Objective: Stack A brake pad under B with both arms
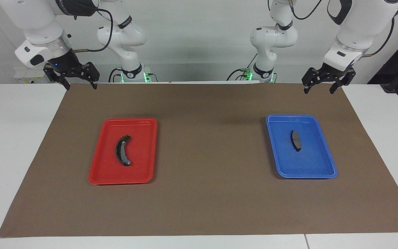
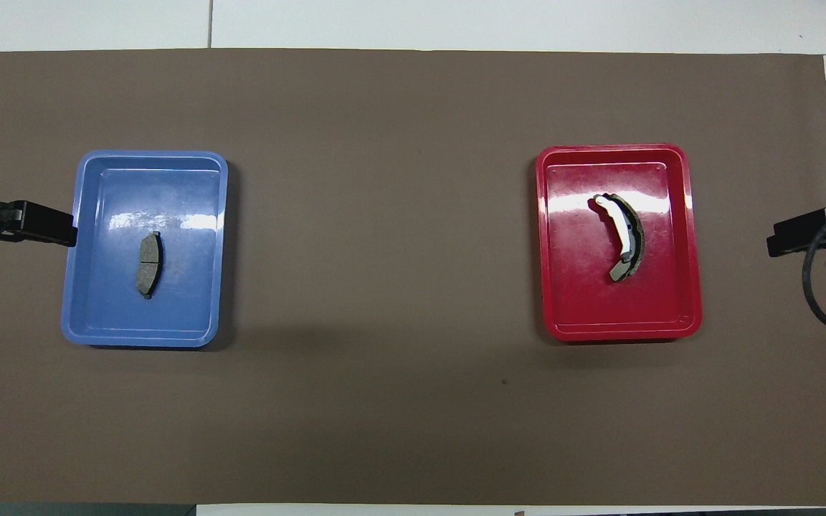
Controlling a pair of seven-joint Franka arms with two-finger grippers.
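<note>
The A brake pad [image 1: 295, 140] lies flat in the blue tray [image 1: 318, 171], long axis running toward and away from the robots. B [image 1: 122, 150], the curved crescent, lies alone in the red tray [image 1: 98, 173], ends pointing the same way. The trays sit well apart on the brown mat [image 1: 206, 138], bare mat between them. Left gripper [image 1: 320, 89] hangs spread wide over the mat's edge; right gripper [image 1: 80, 86] likewise, empty.
</note>
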